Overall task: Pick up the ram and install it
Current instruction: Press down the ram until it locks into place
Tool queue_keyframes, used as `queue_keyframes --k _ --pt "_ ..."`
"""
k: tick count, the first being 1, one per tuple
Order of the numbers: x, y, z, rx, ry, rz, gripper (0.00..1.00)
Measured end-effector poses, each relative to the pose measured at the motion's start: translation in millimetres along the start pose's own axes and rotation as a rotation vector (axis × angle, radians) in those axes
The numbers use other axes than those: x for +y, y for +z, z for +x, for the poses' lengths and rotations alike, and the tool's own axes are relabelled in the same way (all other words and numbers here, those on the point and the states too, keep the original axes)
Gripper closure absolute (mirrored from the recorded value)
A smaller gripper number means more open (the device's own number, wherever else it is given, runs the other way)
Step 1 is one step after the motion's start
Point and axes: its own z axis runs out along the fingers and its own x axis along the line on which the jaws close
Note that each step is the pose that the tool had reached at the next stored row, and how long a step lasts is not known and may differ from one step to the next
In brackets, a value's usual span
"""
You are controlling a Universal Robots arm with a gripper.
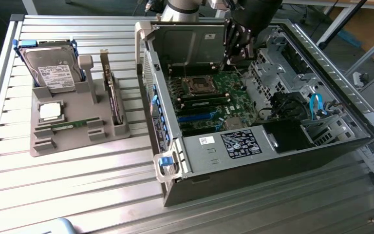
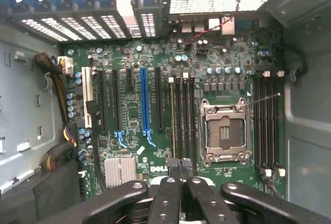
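Observation:
One ram, a thin green stick, lies flat in the grey holder tray at the exterior view's left. A second green stick appears seated in a memory slot beside the empty processor socket on the motherboard. My gripper hangs inside the open computer case, above the far part of the motherboard. In the wrist view its fingers are pressed together with nothing between them, their tips over the end of the memory slots.
The tray also holds a hard drive, a square silver processor and an upright dark expansion card. The case stands on a slatted metal table. Cables, a drive cage and the case walls surround the board.

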Motion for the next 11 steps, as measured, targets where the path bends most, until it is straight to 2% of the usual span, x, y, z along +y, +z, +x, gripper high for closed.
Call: queue_keyframes --k 11 --pt "0.0 0.0 0.0 -0.0007 0.164 0.0016 0.9"
